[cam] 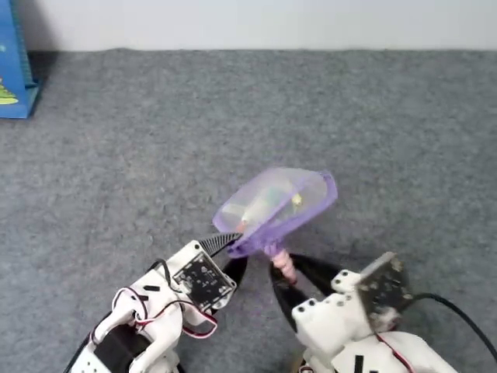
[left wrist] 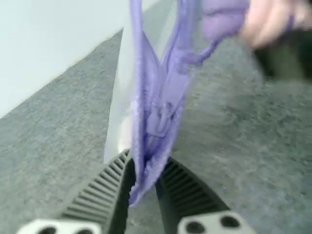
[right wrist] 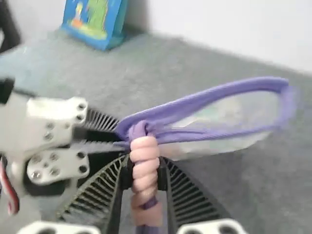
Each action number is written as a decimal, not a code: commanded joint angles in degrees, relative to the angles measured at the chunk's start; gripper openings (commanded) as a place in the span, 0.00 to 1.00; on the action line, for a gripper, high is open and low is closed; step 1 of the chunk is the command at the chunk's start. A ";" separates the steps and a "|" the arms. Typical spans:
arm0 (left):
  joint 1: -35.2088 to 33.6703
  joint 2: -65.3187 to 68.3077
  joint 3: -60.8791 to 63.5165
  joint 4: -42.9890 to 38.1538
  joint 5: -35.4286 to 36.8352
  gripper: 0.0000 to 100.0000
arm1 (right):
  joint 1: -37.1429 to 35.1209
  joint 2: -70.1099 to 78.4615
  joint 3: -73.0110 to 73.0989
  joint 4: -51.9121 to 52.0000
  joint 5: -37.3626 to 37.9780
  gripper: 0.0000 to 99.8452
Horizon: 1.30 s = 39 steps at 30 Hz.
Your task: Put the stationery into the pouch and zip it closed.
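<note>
The purple see-through pouch (cam: 276, 203) is held up off the grey carpet between both arms, with pale stationery showing faintly inside. My left gripper (cam: 229, 242) is shut on the pouch's near edge (left wrist: 156, 97), the purple seam pinched between its ribbed fingers (left wrist: 109, 187). My right gripper (right wrist: 144, 168) is shut on the pink zipper pull (right wrist: 144, 156), which hangs from the pouch's end (right wrist: 219, 122). In the high view the pink pull (cam: 286, 264) sits between the right gripper's fingers. The two grippers are close together, side by side.
A blue box (cam: 14, 70) stands at the far left against the white wall; it also shows behind the pouch as the blue box (right wrist: 95, 19) in the right wrist view. Grey carpet (cam: 349, 116) stretches open beyond the pouch.
</note>
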 commanded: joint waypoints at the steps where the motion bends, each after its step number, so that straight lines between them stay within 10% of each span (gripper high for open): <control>1: -2.81 -0.09 -0.40 -0.79 0.62 0.01 | 5.85 0.31 -3.78 -4.62 0.26 0.01; 24: -3.60 -0.09 -0.57 1.67 0.62 0.01 | 43.30 0.92 21.98 -47.96 -2.02 0.01; 39: -3.60 -0.09 -0.40 1.76 0.35 0.01 | 49.45 0.40 30.59 -56.31 2.02 0.01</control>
